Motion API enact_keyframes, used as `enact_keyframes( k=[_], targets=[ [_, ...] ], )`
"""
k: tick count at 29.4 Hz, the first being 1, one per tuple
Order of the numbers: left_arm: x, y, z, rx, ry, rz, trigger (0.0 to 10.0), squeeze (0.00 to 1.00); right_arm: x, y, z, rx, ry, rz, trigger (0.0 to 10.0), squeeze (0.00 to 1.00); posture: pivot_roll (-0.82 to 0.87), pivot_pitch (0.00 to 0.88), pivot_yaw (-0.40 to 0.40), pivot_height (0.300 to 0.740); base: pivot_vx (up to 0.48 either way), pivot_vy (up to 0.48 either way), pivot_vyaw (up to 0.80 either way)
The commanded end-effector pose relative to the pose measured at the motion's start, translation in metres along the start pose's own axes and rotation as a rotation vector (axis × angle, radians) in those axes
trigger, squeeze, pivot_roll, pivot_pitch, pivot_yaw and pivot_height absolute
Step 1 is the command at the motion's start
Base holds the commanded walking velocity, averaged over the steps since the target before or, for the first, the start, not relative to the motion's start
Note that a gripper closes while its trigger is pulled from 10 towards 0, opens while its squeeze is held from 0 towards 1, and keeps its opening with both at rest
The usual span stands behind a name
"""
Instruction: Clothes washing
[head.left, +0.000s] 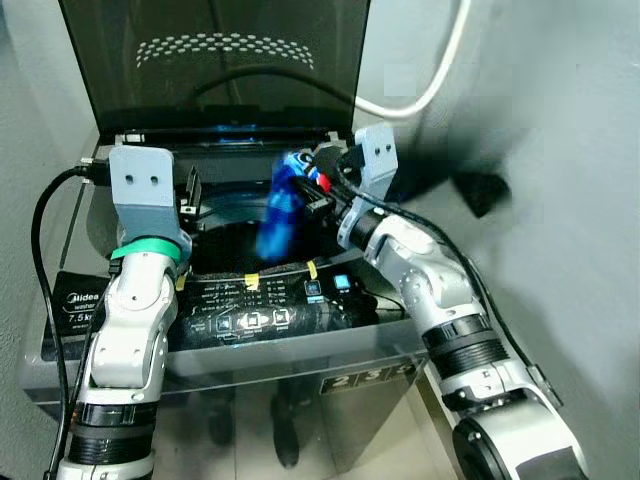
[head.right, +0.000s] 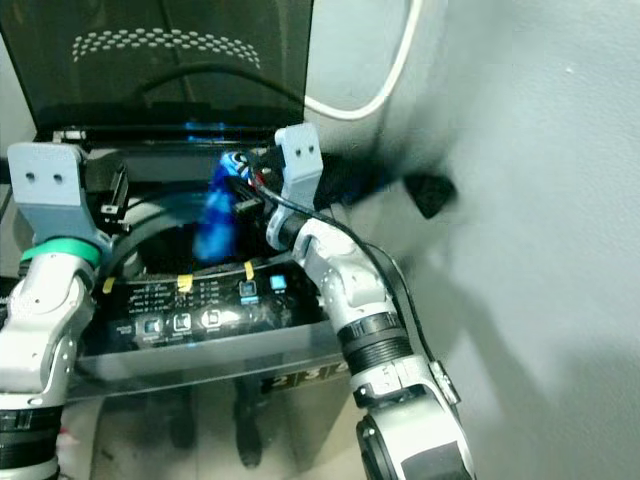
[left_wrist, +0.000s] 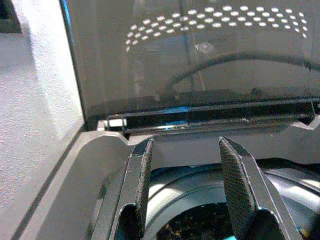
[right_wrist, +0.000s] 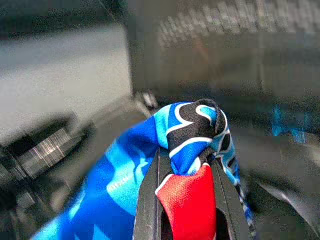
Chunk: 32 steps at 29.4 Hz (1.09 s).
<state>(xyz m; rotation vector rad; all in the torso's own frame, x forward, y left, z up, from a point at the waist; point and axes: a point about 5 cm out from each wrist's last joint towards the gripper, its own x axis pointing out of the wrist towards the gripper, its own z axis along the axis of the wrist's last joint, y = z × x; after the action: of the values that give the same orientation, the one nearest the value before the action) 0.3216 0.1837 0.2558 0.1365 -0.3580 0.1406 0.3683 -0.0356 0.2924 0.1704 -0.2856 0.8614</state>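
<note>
Loading stage, unfinished. The right gripper (right_wrist: 186, 200) has its fingers clamped on a blue patterned garment (head.left: 282, 205) with a red patch, hanging at centre frame over the open drum (head.left: 235, 240) of the top-loading washer (head.left: 240, 330). The left gripper (left_wrist: 187, 187), fingers spread and empty, hovers at the drum's left rim. Release into the drum, lid closing and starting remain. Lid (head.left: 215, 65) stands raised, upper frame; grey walls enclose the washer; white hose (head.left: 440, 70) upper right.

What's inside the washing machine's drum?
The drum looks dark; its bottom cannot be made out. A blue cloth hangs over its opening from the right gripper.
</note>
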Motion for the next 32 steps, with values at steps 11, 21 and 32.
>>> enact_keyframes(
  k=[11, 21, 32],
  targets=[
    [-0.002, -0.001, -0.008, 0.033, 0.065, -0.035, 10.0, 0.00, -0.015, 0.003, -0.014, 0.041, 0.022, -0.035, 10.0, 0.00, 0.15, 0.026, -0.013, 0.740, 0.000, 0.124, 0.00],
    [-0.002, -0.001, -0.008, 0.040, 0.068, -0.039, 10.0, 0.00, -0.017, 0.006, -0.017, 0.052, 0.018, -0.035, 10.0, 0.00, 0.15, 0.026, -0.013, 0.740, 0.000, 0.480, 0.00],
    [-0.003, 0.013, -0.016, 0.054, 0.157, 0.037, 10.0, 0.00, -0.021, 0.009, -0.019, 0.048, 0.022, -0.033, 10.0, 0.00, 0.16, 0.025, -0.002, 0.740, 0.000, -0.091, 0.00]
  ],
)
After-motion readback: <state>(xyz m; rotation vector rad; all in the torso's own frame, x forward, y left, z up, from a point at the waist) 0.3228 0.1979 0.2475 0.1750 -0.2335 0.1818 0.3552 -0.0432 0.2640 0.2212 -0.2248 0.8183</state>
